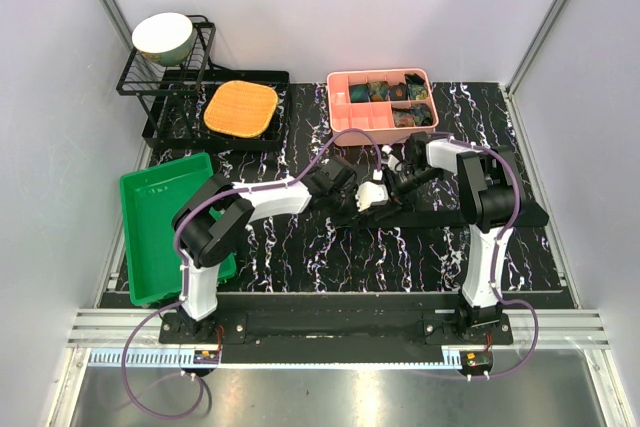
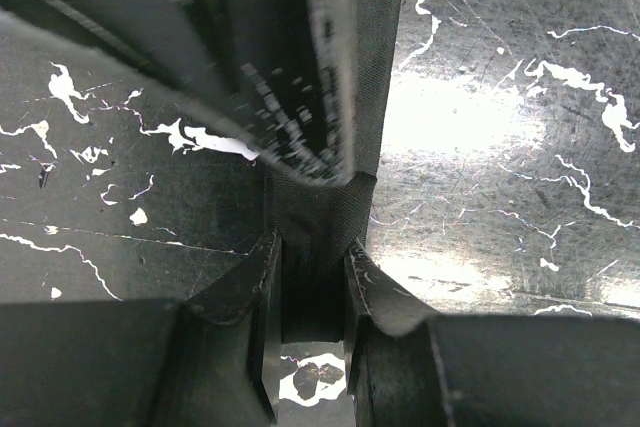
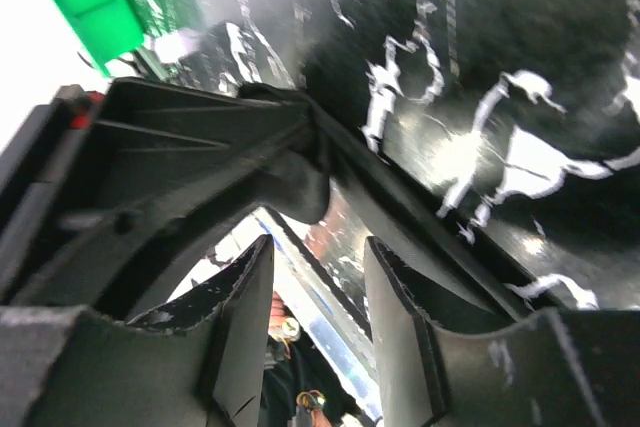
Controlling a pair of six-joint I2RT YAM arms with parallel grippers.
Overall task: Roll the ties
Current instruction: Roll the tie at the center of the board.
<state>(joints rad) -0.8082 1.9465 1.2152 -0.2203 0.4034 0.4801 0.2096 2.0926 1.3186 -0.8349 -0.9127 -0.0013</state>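
Observation:
A black tie [image 1: 500, 215] lies stretched across the dark marble table from the centre toward the right. My left gripper [image 1: 352, 202] holds one end of it. In the left wrist view, ribbed black fabric of the tie [image 2: 320, 232] sits pinched between the left gripper [image 2: 315, 267] jaws and runs upward into a doubled-over part. My right gripper [image 1: 400, 187] hovers right beside the left one. In the right wrist view the right gripper [image 3: 318, 277] is open with nothing between its fingers, and a strip of the tie [image 3: 440, 237] passes just ahead of it.
A pink divided box [image 1: 340, 97] at the back holds several rolled patterned ties. A green tray [image 1: 165, 212] stands at the left. Behind it are a black wire rack [image 1: 190, 67] with a bowl [image 1: 163, 37] and an orange pad [image 1: 241, 109] on a black tray.

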